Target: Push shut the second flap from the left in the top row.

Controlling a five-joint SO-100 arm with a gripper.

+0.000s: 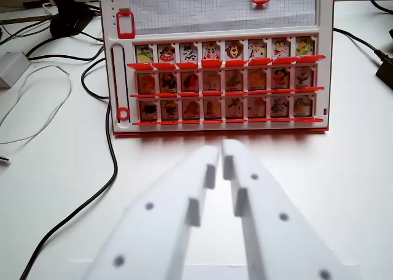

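**Gripper hovering short of the board, flaps all standing**

The gripper (220,152) is reaching in from the bottom edge of the wrist view, its two white fingers (202,169) lying almost together, with only a thin slit showing between the tips. Nothing is sitting between them. The tips are hanging over bare table (55,188), a little way in front of the board's near edge and not touching it.

The board (221,59) is lying on the white table toward its far side, red-framed, with three rows of eight picture flaps. All flaps are appearing upright, showing cartoon faces. The second flap (166,53) from the left in the top row is standing in the row farthest from the gripper, just beside the left end of that row, showing a brown face. It is sitting to the wrist view's left of the fingertips and well apart from them, with the two nearer rows lying between.

A black cable (109,163) is running down the table along the board's left side, and a thin white wire (37,108) is looping near the left edge.
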